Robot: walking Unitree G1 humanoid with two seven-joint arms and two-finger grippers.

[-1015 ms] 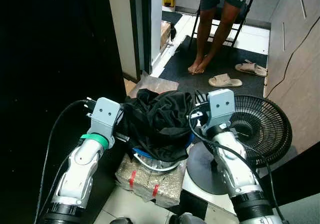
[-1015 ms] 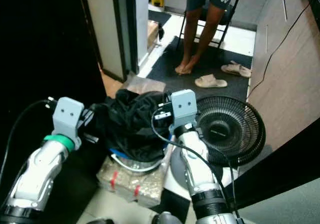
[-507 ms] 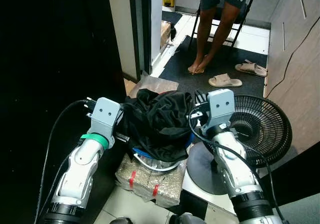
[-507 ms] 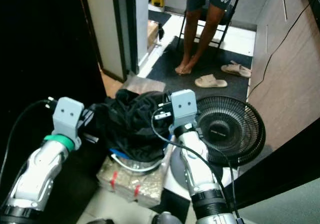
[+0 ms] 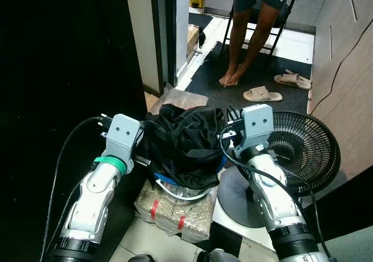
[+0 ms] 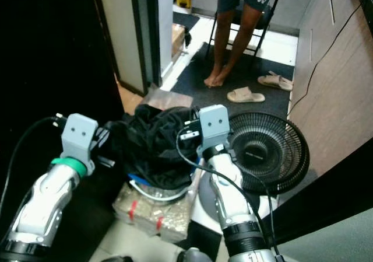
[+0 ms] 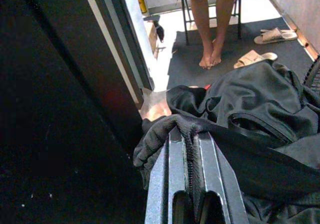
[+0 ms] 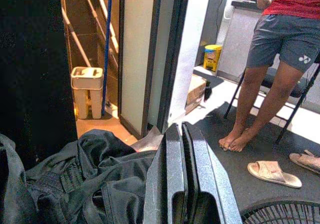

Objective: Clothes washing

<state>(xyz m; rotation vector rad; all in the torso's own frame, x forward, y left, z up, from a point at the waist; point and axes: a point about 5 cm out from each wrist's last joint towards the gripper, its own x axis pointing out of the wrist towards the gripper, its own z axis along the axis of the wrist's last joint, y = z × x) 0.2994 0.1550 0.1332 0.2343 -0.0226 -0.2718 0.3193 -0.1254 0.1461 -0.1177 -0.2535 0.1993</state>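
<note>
The black clothes (image 5: 185, 142) sit between the pincers, the left pincer (image 7: 189, 134) clamped on a fold, the right pincer (image 8: 182, 134) closed empty.

— What's the room like?
— A dark mat (image 5: 256, 75) covers the floor past a pale door frame (image 5: 140, 34), with white tile (image 5: 291, 43) beyond. A person (image 5: 250, 34) stands barefoot by a black chair (image 8: 295, 92).
— And nearer?
— A black fan (image 5: 303, 148) lies beside a wood-panelled wall (image 5: 344, 69); sandals (image 5: 262, 93) rest on the mat.

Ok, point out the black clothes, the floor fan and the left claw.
black clothes (image 5: 186, 142), left eye view, middle of the pile
floor fan (image 5: 306, 148), left eye view, its grille
left claw (image 7: 189, 134), left wrist view, between fingertips, pinching fabric
</note>
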